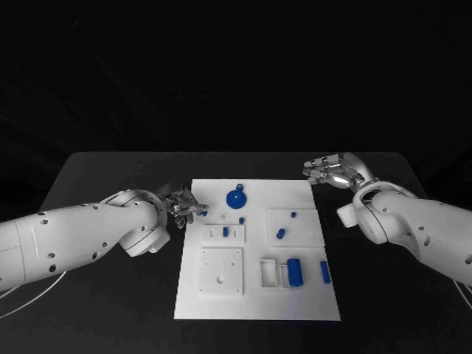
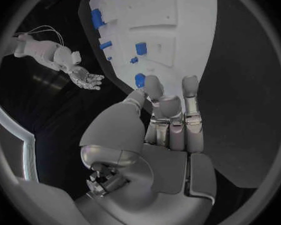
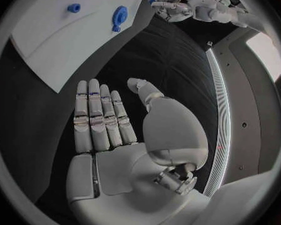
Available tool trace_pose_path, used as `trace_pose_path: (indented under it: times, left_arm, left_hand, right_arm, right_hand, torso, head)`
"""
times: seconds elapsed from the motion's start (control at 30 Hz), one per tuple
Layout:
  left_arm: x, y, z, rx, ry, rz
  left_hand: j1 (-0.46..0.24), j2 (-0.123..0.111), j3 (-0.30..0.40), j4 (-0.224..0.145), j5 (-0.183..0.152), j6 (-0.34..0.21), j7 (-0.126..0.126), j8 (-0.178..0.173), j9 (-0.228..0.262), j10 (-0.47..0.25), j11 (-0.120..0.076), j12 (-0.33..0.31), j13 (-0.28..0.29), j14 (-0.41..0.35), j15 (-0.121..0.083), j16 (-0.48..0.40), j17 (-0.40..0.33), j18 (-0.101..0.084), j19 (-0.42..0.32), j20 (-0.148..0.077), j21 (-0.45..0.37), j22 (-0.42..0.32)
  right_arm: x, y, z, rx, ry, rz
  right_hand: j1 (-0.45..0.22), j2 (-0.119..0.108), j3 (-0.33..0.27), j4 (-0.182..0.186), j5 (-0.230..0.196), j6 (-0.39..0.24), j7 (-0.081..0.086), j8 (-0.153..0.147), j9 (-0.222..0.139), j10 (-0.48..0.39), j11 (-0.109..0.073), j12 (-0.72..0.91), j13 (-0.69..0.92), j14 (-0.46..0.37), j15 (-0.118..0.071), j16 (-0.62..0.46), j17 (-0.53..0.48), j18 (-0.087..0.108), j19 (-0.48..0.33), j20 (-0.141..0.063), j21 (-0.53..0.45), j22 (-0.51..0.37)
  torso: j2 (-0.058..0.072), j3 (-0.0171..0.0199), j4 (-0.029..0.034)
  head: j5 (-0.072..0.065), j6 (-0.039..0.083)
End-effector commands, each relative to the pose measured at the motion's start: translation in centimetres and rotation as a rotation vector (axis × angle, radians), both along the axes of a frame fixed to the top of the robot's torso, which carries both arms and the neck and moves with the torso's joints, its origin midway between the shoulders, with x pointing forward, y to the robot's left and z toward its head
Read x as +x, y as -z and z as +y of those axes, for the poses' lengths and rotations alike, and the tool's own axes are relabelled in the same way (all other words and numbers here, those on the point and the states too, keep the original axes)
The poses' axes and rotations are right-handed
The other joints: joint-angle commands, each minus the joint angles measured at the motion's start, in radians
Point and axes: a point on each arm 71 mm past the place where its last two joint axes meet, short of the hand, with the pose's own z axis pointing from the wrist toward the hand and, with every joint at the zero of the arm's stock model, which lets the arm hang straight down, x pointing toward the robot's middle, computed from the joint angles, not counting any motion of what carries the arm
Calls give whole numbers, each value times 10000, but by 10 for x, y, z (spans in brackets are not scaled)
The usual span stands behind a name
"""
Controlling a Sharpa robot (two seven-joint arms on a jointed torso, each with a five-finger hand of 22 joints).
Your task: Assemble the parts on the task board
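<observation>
Right robot hand spread, holding nothing; left hand holding a small blue part.

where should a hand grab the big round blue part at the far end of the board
Probably by its rim, coming down from above: the round blue part lies flat on the task board, so only its edge offers fingers purchase. The left hand is nearer; it holds a small blue part.
</observation>
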Motion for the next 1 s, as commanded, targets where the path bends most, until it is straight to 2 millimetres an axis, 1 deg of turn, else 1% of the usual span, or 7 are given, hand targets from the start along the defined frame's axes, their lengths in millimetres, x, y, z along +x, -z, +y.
trace_pose_path:
  times: [0.03, 0.17, 0.23, 0.37, 0.67, 0.77, 1.0]
  left_arm:
    - [-5, -3, -2, -288, -95, -935]
    - [-12, 1, -4, -447, -71, -1174]
    - [-15, 4, -6, -502, -38, -1361]
    - [-20, 8, -8, -488, 13, -1686]
    - [-30, 15, -13, -184, 16, -2164]
    - [-32, 17, -16, 51, 20, -2190]
    - [-36, 22, -19, 603, 90, -1745]
  left_hand:
    - [187, 65, -49, 49, -200, 1254, -1155, -88, -95, 254, -21, -79, 5, 46, 12, -127, -44, -72, 70, -6, -83, 180]
    - [377, 38, -136, 119, -294, 1320, -1123, -274, -454, 300, -11, -202, 29, 96, 13, -243, 32, -74, 99, -11, -124, 184]
    - [484, 9, -197, 167, -374, 1425, -1105, -385, -822, 323, -12, -253, 50, 121, 15, -302, 80, -74, 119, -14, -145, 185]
    - [581, -34, -257, 193, -390, 1556, -1114, -485, -1155, 381, -19, -277, 60, 203, 5, -348, 149, -71, 172, -16, -152, 182]
    - [637, -70, -333, 219, -373, 1723, -1143, -549, -1408, 448, -48, -176, 88, 395, -6, -305, 533, -55, 253, -23, -126, 190]
    - [663, -96, -370, 196, -360, 1944, -1160, -776, -1583, 460, -39, 45, 48, 546, 9, -224, 925, 26, 305, 26, -88, 187]
    - [642, -111, -398, 164, -297, 2114, -1178, -911, -1596, 483, -30, 244, -8, 644, 30, -148, 1301, 72, 346, 69, -11, 196]
  right_arm:
    - [-2, 3, 1, 58, -142, 28]
    - [-3, 5, 0, 61, -122, 73]
    - [-3, 6, -1, 59, -107, 87]
    - [-4, 7, -2, 58, -76, 102]
    - [-5, 7, -5, 46, -7, 90]
    - [-5, 7, -6, 45, -1, 86]
    - [-5, 7, -6, 41, 18, 76]
  right_hand:
    - [-97, -41, 3, 86, 75, 1, 28, -19, -8, -20, -13, -29, -12, -72, 19, -30, -16, -69, -82, -1, 3, -12]
    - [-100, -45, 11, 97, 103, -1, 29, -20, -9, -24, -12, -30, -13, -71, 19, -30, -16, -68, -82, -1, 3, -12]
    - [-100, -45, 11, 97, 103, -1, 29, -20, -9, -24, -12, -30, -13, -71, 19, -30, -16, -68, -82, -1, 3, -12]
    - [-111, -42, 14, 115, 122, 3, 27, -18, -8, -23, -14, -29, -12, -71, 20, -29, -16, -69, -84, 0, 2, -12]
    - [-102, -62, 33, 133, 156, -3, 26, -21, -9, -22, -15, -28, -12, -70, 18, -30, -16, -69, -83, 0, 3, -12]
    - [-102, -62, 33, 133, 156, -3, 26, -21, -9, -22, -15, -28, -12, -70, 18, -30, -16, -69, -83, 0, 3, -12]
    - [-102, -62, 33, 133, 156, -3, 26, -21, -9, -22, -15, -28, -12, -70, 18, -30, -16, -69, -83, 0, 3, -12]
  torso:
    - [-24, 7, 16]
    - [-37, 9, 30]
    - [-30, 6, 17]
    - [-20, 5, 15]
    - [-20, 10, 23]
    - [-19, 10, 20]
    - [-18, 12, 14]
  head:
    - [-7, -38]
    - [-24, -68]
    - [-18, -64]
    - [-11, -95]
    - [-11, -170]
    - [-12, -208]
    - [-1, -265]
